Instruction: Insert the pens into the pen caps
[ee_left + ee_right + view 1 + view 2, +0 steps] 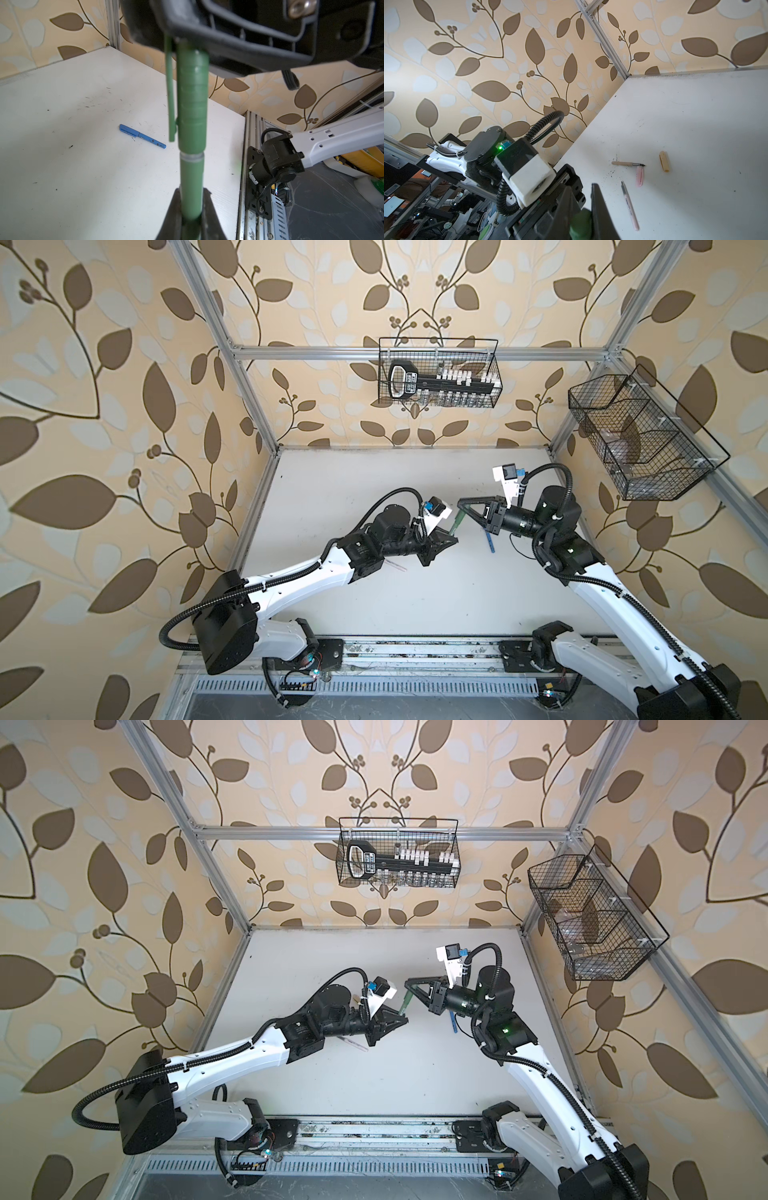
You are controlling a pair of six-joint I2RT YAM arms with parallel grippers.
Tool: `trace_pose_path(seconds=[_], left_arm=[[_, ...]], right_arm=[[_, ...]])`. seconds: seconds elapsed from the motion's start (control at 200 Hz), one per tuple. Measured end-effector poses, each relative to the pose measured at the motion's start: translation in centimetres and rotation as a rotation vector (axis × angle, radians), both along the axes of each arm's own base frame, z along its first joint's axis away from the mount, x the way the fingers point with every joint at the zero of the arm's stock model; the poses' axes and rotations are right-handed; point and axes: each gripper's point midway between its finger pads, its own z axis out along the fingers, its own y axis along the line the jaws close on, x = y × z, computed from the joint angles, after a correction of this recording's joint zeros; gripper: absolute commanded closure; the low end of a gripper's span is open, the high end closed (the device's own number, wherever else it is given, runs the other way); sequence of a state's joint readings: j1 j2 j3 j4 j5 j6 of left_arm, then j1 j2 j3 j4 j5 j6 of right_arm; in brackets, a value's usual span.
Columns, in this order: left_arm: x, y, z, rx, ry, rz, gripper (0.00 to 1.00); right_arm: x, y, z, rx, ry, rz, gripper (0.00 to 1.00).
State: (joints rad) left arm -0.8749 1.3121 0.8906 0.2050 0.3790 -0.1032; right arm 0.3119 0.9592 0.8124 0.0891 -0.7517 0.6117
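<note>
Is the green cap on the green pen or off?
On, not quite seated: green cap covers the green pen end, a silver ring showing between them.

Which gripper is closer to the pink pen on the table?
Left. The left gripper, holding the green pen, sits just right of the pink pen; the right gripper, on the green cap, is farther back.

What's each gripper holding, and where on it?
Left gripper: green pen, by the barrel's rear. Right gripper: green cap, at its closed end.
</note>
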Motion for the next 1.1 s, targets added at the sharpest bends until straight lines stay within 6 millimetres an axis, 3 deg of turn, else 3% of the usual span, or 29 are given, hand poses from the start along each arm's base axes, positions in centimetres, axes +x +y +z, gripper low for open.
trace_pose_path(seconds=[0.345, 0.665, 0.88, 1.1], left_arm=[[2.9, -0.4, -0.7, 0.046, -0.095, 0.084, 1.0], [6.0, -0.1, 0.9, 0.051, -0.194, 0.126, 1.0], [6.8, 0.4, 1.9, -0.009, -0.198, 0.085, 1.0], [6.3, -0.1, 2.0, -0.069, -0.131, -0.018, 1.0]], right_arm=[[1.9, -0.1, -0.7, -0.04, -0.006, -0.055, 1.0], [3.7, -0.1, 0.5, -0.053, -0.09, -0.117, 1.0], [3.9, 0.2, 1.3, -0.02, -0.147, -0.138, 1.0], [4.1, 0.2, 1.7, -0.004, -0.167, -0.154, 1.0]])
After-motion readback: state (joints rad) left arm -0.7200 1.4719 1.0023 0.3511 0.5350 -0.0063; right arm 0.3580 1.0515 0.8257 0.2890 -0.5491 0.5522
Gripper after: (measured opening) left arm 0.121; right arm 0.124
